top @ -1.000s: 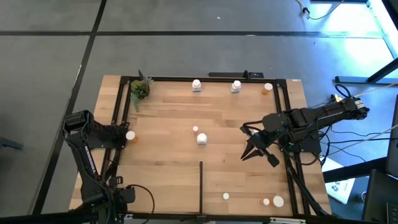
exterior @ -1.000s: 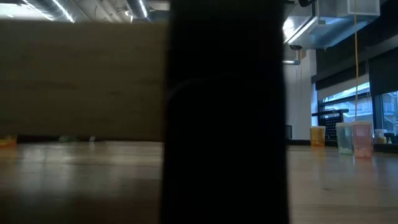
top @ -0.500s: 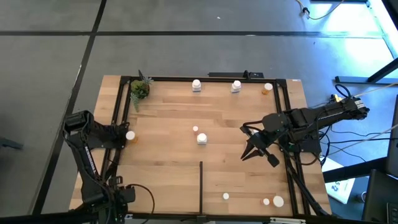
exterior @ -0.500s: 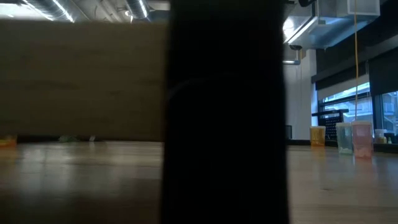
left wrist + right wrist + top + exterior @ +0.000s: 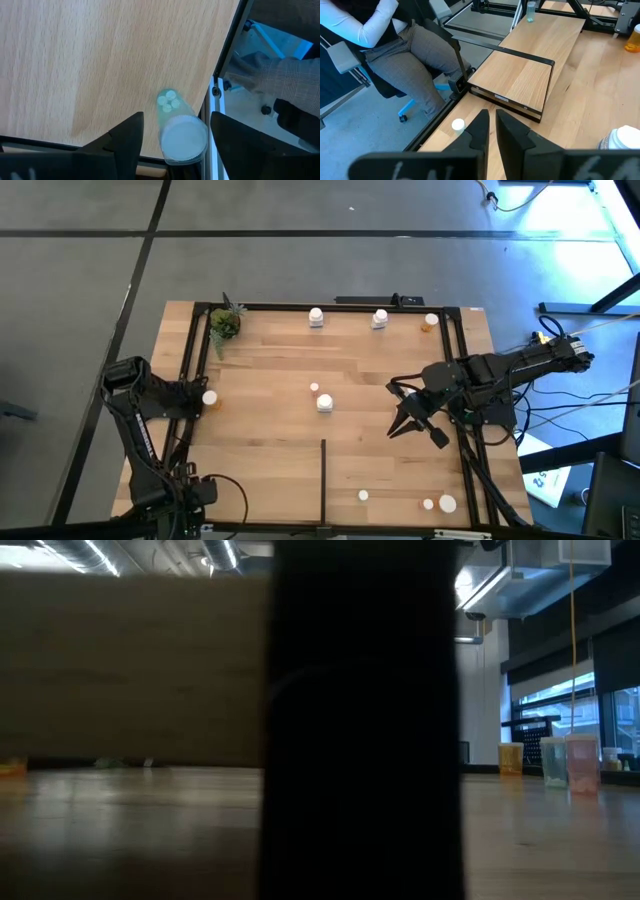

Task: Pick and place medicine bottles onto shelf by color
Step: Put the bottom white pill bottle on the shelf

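At the left edge of the shelf [image 5: 270, 370], the left gripper [image 5: 172, 137] stands with its fingers parted on either side of a pale green medicine bottle [image 5: 176, 127], neither finger touching it. Across the planks, the right gripper [image 5: 412, 423] hovers near the right-hand frame bar, fingers nearly together and holding nothing. Other white-capped bottles [image 5: 325, 403] dot the wood, and a small potted plant [image 5: 224, 324] sits in the far left corner.

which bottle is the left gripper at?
The pale green white-capped bottle at the shelf's left edge, between the open left gripper fingers; all other bottles stand far off.
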Action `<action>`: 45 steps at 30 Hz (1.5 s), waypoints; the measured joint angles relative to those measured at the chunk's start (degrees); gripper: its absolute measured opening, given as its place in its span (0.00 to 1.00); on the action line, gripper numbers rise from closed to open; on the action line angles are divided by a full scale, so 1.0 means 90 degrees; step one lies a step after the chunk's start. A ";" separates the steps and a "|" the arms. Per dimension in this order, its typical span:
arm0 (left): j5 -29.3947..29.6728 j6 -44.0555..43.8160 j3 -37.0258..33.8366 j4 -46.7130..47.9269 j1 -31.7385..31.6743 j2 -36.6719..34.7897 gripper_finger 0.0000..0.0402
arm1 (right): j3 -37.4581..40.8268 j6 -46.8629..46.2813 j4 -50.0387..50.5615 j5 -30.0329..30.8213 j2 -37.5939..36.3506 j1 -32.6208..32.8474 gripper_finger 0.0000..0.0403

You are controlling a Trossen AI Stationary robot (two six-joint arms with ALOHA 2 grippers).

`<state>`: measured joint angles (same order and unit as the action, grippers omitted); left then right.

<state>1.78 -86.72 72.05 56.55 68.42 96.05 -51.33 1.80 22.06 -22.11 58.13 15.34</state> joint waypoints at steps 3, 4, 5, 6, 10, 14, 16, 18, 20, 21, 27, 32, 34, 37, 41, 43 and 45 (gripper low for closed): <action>0.0001 -0.0015 0.0000 0.0000 0.0000 0.0000 0.56 | 0.0000 0.0000 0.0000 0.0001 0.0000 0.0001 0.09; 0.0000 -0.0015 0.0006 0.0010 0.0000 0.0000 0.56 | -0.0001 0.0000 0.0000 0.0000 -0.0001 0.0001 0.09; 0.0000 -0.0015 0.0049 0.0087 0.0000 0.0000 0.56 | 0.0000 0.0000 0.0000 0.0000 0.0000 0.0001 0.09; 0.0002 -0.0017 0.0106 0.0170 0.0000 0.0000 0.56 | 0.0000 0.0000 0.0000 0.0000 0.0000 0.0001 0.09; 0.0014 -0.0012 0.0393 0.0567 0.0000 -0.0008 0.56 | 0.0000 0.0000 0.0000 0.0000 -0.0001 0.0001 0.09; 0.0046 0.0013 0.0679 0.0964 -0.0005 -0.0010 0.56 | 0.0000 0.0000 0.0000 0.0000 0.0000 0.0001 0.09; 0.0077 0.0017 0.0834 0.1165 -0.0025 -0.0010 0.56 | 0.0000 0.0000 0.0000 0.0001 0.0000 0.0000 0.09; 0.0078 0.0032 0.0997 0.1437 -0.0070 -0.0010 0.56 | 0.0000 0.0000 0.0000 0.0000 0.0000 0.0001 0.09; 0.0085 0.0032 0.1201 0.1748 -0.0130 -0.0010 0.56 | 0.0000 0.0000 0.0000 0.0000 0.0000 0.0001 0.09; 0.0116 0.0034 0.1321 0.1937 -0.0164 -0.0010 0.56 | 0.0000 0.0000 0.0000 0.0000 -0.0002 0.0001 0.09; 0.0898 0.0499 0.1789 0.2855 -0.0600 -0.0012 0.56 | 0.0000 0.0000 0.0000 0.0000 0.0000 0.0001 0.09; 0.1192 0.1430 0.1902 0.3559 -0.1484 -0.0012 0.56 | -0.0002 0.0000 0.0000 0.0000 0.0000 0.0001 0.09; 0.1190 0.1935 0.1902 0.3714 -0.1889 -0.0012 0.56 | 0.0000 0.0000 0.0000 0.0000 0.0000 0.0001 0.09; 0.1191 0.2768 0.1902 0.3710 -0.2546 -0.0012 0.56 | 0.0000 0.0001 0.0000 0.0000 -0.0001 0.0000 0.09; 0.1237 0.3761 0.1901 0.3715 -0.3436 -0.0018 0.56 | -0.0002 0.0316 -0.0002 0.0002 0.0000 -0.0019 0.09; 0.1250 0.4206 0.1899 0.3716 -0.3869 -0.0097 0.56 | 0.0000 0.0340 -0.0002 0.0000 0.0000 -0.0023 0.09; 0.1306 0.4657 0.1902 0.3712 -0.4296 -0.0203 0.56 | -0.0002 0.0329 -0.0002 0.0001 0.0000 -0.0023 0.09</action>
<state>13.53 -44.81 89.17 89.96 29.76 94.23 -51.35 4.76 22.04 -22.10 58.13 15.14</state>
